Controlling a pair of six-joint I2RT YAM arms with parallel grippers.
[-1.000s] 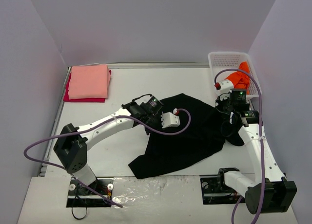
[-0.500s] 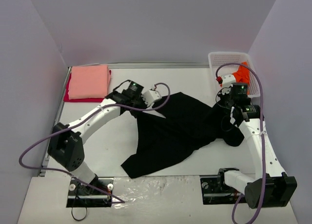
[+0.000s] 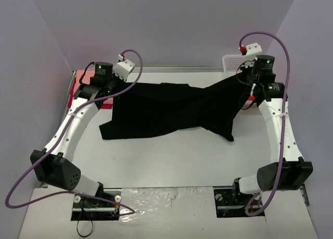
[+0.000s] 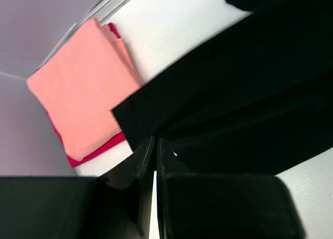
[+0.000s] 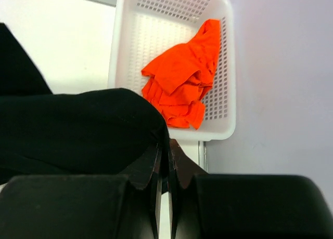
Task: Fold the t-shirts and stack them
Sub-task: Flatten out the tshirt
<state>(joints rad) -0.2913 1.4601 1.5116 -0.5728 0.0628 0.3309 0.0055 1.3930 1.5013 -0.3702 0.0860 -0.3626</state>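
T-shirts, left to right: the salmon-pink t-shirt lies folded flat at the far left corner of the tabletop. It sits on top of the red t-shirt, which is also folded and shows only as a strip along the pink one's edges.

Left tool: jaws pinched closed on a corner of the black t-shirt. The grip point is just beside the pink-and-red stack. In the left wrist view the black cloth runs away from the fingertips to the right.

Black t-shirt: held spread between the two tools across the far half of the tabletop. Its upper edge is drawn nearly straight from one grip to the other. The lower part sags towards the tabletop, with one loose end hanging below the left grip and another below the right.

Right tool: jaws closed on the opposite end of the black t-shirt, the cloth bunched over the fingertips. It is held near the front of the white mesh basket.

The orange t-shirt lies crumpled inside the basket at the far right corner, apart from both tools
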